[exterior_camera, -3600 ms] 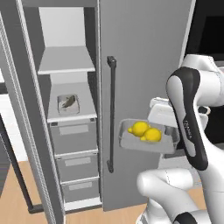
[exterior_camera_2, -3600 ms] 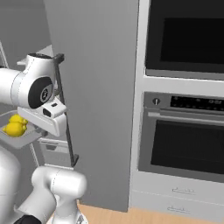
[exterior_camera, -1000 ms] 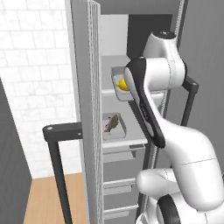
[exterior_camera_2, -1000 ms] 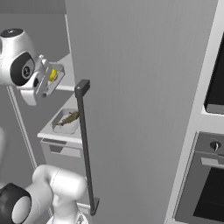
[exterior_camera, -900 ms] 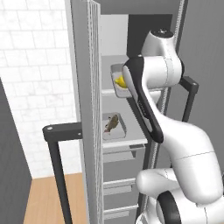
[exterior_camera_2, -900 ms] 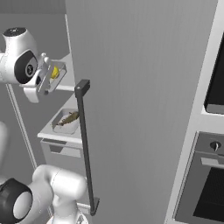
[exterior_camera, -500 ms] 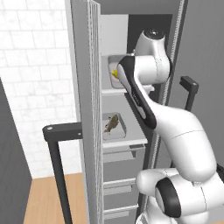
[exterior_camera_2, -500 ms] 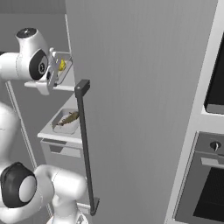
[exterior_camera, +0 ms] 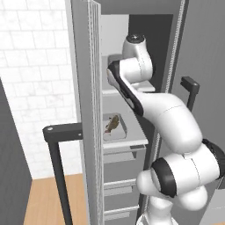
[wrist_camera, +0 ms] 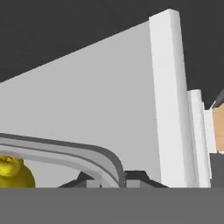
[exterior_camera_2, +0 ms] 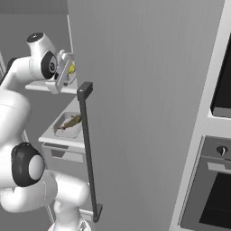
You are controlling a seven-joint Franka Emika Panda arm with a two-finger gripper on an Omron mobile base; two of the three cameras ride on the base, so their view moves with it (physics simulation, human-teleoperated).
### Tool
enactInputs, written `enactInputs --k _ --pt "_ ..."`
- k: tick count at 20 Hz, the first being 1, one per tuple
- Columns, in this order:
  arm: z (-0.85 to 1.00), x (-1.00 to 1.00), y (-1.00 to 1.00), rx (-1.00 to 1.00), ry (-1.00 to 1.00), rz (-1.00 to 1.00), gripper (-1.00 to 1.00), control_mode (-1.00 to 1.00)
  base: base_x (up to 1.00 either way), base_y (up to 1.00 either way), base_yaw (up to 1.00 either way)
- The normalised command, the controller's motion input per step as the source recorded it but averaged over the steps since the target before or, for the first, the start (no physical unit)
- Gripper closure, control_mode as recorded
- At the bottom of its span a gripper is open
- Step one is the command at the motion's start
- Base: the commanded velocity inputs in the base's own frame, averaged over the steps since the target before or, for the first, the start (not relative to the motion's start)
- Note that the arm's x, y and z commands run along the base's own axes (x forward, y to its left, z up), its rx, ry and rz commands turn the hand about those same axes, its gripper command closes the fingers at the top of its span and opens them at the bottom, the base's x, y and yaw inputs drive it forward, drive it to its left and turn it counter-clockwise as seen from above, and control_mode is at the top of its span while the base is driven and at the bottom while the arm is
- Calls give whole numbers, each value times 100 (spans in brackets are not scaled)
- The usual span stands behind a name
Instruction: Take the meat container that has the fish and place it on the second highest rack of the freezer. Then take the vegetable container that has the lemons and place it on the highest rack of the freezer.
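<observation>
Two-finger dark gripper [wrist_camera: 114,179] clamping rim of shallow light-grey metal tray [wrist_camera: 89,154] carrying bright yellow lemons [wrist_camera: 14,174], reaching over uppermost shelf of tall grey freezer [exterior_camera_2: 135,90]. Like tray with brown fish [exterior_camera: 113,123] lying on shelf below.

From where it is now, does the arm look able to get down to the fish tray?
Probably not yet: the tool is shut on the lemon tray at the upper rack; the fish tray sits unobstructed below.
</observation>
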Motion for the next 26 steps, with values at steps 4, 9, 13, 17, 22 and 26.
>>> enactInputs --k 4,9,13,17,22,26 --pt "-32 58 1 -7 0 -13 100 -100 0 0 0" --pt "-27 46 1 -5 0 -9 -100 -100 0 0 0" --pt "-1 -3 0 -1 -3 -2 -100 -100 0 0 0" --pt "17 -19 0 0 -4 0 -100 -100 0 0 0" --pt "56 -17 0 3 -1 0 -100 -100 0 0 0" --pt "41 -75 0 3 -6 3 -100 -100 0 0 0"
